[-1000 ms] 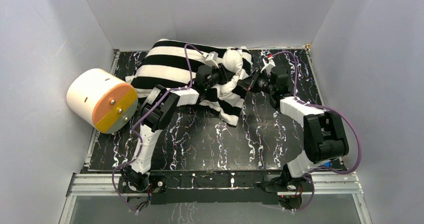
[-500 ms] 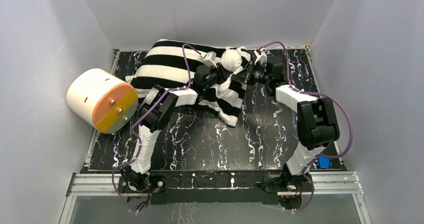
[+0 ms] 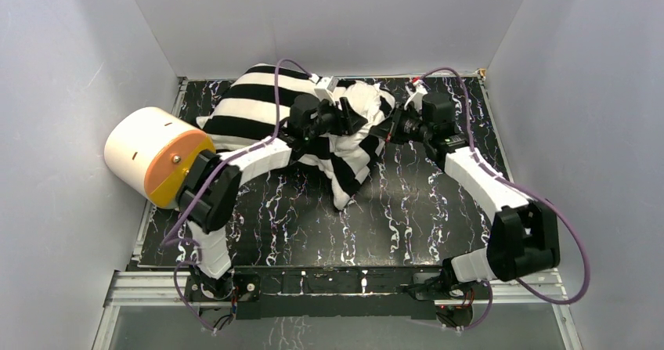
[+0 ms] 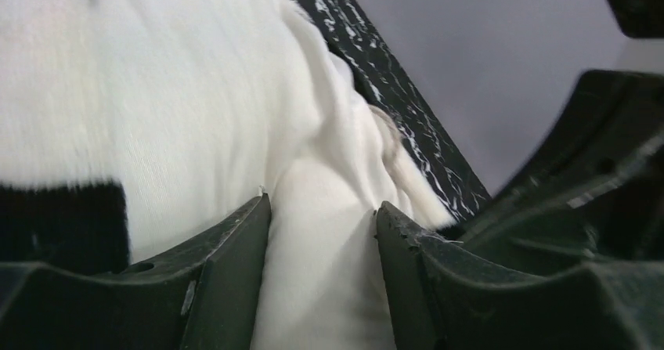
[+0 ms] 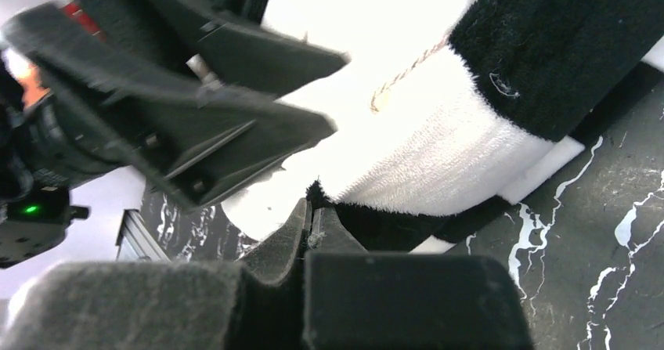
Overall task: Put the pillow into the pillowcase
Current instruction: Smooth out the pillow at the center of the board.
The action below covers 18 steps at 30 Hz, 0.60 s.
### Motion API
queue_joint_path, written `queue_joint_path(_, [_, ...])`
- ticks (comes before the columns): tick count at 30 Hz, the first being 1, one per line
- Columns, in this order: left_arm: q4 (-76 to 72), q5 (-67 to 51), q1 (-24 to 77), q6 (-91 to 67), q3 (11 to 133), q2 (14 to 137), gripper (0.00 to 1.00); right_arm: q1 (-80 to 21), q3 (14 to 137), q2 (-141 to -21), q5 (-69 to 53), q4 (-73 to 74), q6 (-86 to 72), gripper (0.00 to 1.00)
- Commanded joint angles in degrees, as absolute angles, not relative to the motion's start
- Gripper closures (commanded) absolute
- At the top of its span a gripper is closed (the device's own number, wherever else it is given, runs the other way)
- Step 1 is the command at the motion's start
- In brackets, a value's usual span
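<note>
My left tool (image 4: 322, 209) sits with jaws parted astride the pillow (image 3: 360, 98)'s bare end at the far tabletop (image 3: 313, 217), the pillowcase (image 3: 250, 107) stretching away leftward, so I judge the push goes left while my right tool (image 5: 312, 213) clamps the case's edge

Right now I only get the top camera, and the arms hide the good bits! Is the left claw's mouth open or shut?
Observer: In the left wrist view the left gripper has its fingers apart, and the white pillow bulges up between them.
Operator: And the other claw?
Observer: The right wrist view shows the right gripper shut, its tips pinching a dark edge of the pillowcase.
Operator: Anything else I'm missing?
Observer: A loose tan thread lies across a white stripe of the pillowcase.
</note>
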<state>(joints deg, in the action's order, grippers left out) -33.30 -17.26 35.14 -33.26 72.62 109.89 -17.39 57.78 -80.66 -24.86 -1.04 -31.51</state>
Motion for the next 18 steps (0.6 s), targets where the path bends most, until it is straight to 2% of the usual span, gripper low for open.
queue_joint_path(1, [-20.44,-22.59,35.86,-25.48,69.98,97.31,0.47,-16.26,61.84,-72.45,-19.32,-6.73,-34.26,1.00])
queue_joint_path(5, [-20.35,-26.17,36.01,-19.74,67.18,86.10,0.45,-16.25,64.71,-70.50,-18.80,-3.98,-36.38,1.00])
queue_joint_path(11, [-12.11,-37.14,39.14,14.87,59.12,68.80,0.44,-16.30,74.26,-69.04,-18.17,1.28,-43.40,1.00])
queue_joint_path(14, [-10.10,-36.33,44.40,30.48,55.08,61.27,0.38,-16.42,77.96,-68.33,-18.72,1.50,-47.18,1.00])
queue_joint_path(18, [-6.68,-33.70,49.82,41.45,54.73,58.06,0.36,-16.65,81.43,-68.61,-19.85,1.13,-52.55,1.00])
